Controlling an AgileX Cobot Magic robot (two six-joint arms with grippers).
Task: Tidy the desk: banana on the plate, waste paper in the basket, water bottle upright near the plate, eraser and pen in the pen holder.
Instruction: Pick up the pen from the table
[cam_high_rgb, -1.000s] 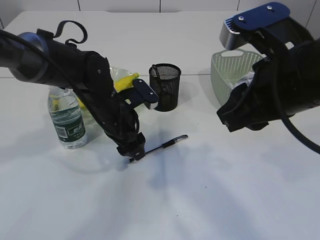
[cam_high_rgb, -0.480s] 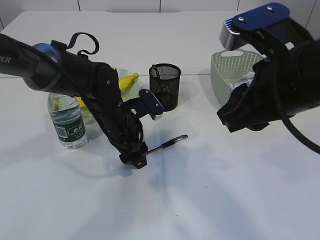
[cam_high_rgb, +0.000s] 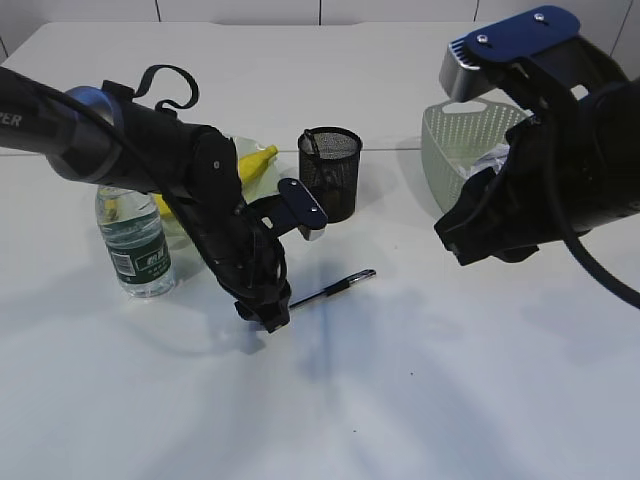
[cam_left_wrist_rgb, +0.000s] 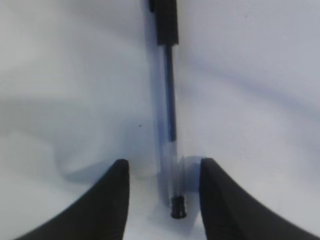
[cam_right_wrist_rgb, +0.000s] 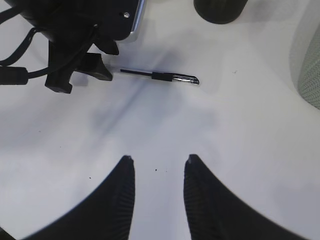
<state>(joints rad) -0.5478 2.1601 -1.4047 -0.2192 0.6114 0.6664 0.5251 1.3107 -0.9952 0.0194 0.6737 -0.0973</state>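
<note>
pen (cam_high_rgb: 333, 287): flat on white counter (cam_high_rgb: 450, 400), between left claw (cam_left_wrist_rgb: 162, 195) and pen holder (cam_high_rgb: 330, 172). long axis in exterior view from 8 o'clock to 2 o'clock; in left wrist view straight toward 12 o'clock. butt end between fingers (cam_left_wrist_rgb: 107, 200) of left claw, nearer the right one; gap visible each side, no contact seen. left claw: part-open, astride pen, not holding. right claw (cam_right_wrist_rgb: 157, 192): part-open, empty, high over bare counter, pen at its 12 o'clock, well apart. nearer arm: left.
</note>
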